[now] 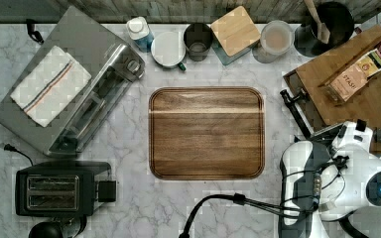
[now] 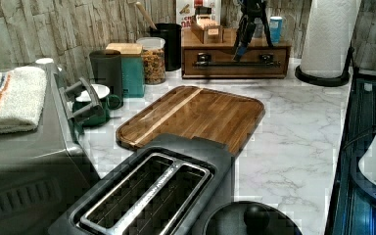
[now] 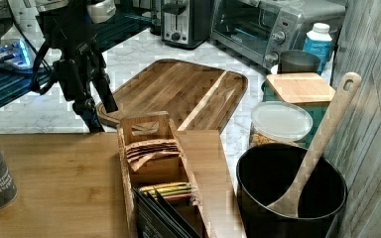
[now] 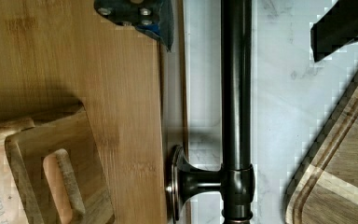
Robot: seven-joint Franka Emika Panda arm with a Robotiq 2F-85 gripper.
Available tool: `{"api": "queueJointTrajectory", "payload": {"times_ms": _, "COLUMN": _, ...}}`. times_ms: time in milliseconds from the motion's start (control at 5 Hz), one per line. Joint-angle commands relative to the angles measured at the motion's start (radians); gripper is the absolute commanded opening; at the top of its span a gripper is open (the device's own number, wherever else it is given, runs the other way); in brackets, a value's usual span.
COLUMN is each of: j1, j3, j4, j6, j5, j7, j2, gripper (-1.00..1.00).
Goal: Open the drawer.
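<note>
- Gripper [image 4: 247,23] hangs above the drawer [image 2: 235,62], fingers spread on either side of its black bar handle [image 4: 236,93]
- Drawer front sits flush with the cabinet [image 2: 235,46]

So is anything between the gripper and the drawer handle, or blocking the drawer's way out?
Nothing visible. The gripper hangs open right above the handle, fingers either side. Bare marble lies before the drawer; the wooden tray sits farther off.

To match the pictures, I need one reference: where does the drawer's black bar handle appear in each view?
Top view: handle, right of the wooden tray, slanted.
Left view: handle across the drawer front, beyond the tray.
Wrist view: handle between drawer front and tray.
Shared landmark: the tray.
</note>
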Motion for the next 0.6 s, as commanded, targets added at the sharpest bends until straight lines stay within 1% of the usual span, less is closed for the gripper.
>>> {"api": "queueJointTrajectory", "payload": {"times_ms": 200, "j1": 0.008, "j3": 0.019, "j4": -0.011, "j6": 0.023, "j5": 0.039, "j7": 0.001, "j2": 0.021, "gripper": 1.00}}
{"api": "queueJointTrajectory", "payload": {"times_ms": 400, "j1": 0.024, "j3": 0.029, "j4": -0.069, "j6": 0.077, "j5": 0.052, "j7": 0.028, "j2": 0.017, "gripper": 1.00}}
{"api": "queueJointTrajectory", "payload": {"times_ms": 600, "j1": 0.018, "j3": 0.056, "j4": -0.112, "j6": 0.119, "j5": 0.115, "j7": 0.005, "j2": 0.022, "gripper": 1.00}}
